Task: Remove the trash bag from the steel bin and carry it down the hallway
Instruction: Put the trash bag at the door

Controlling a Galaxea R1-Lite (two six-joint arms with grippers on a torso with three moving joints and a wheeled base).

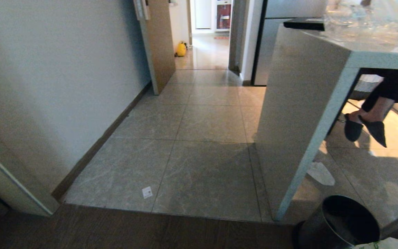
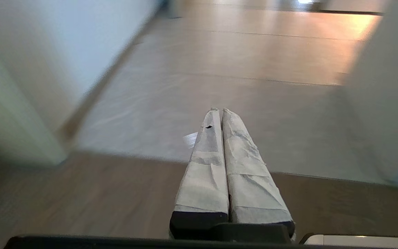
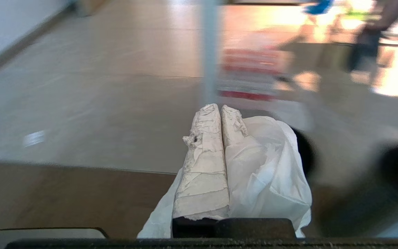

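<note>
Right gripper: taped fingers pressed together, pointing forward and tilted down, low over the dark wood floor. The trash bag is pinched between them; its white plastic drapes down the fingers' right side and under them. In the head view only a scrap of it shows at the near right edge.

Left gripper: fingers closed tip to tip, nothing in them, same forward, down-tilted pose over the wood floor on the left.

Steel bin: near right, on the floor just beside the foot of the grey counter, mouth open and dark inside, the bag scrap right at its near rim.

Mid-ground: grey tiles start beyond the wood strip; a small white tag lies on them. A person's slippered feet hang under the counter on the right.

Far: hallway runs ahead between white wall and door, a yellow object on its left.
</note>
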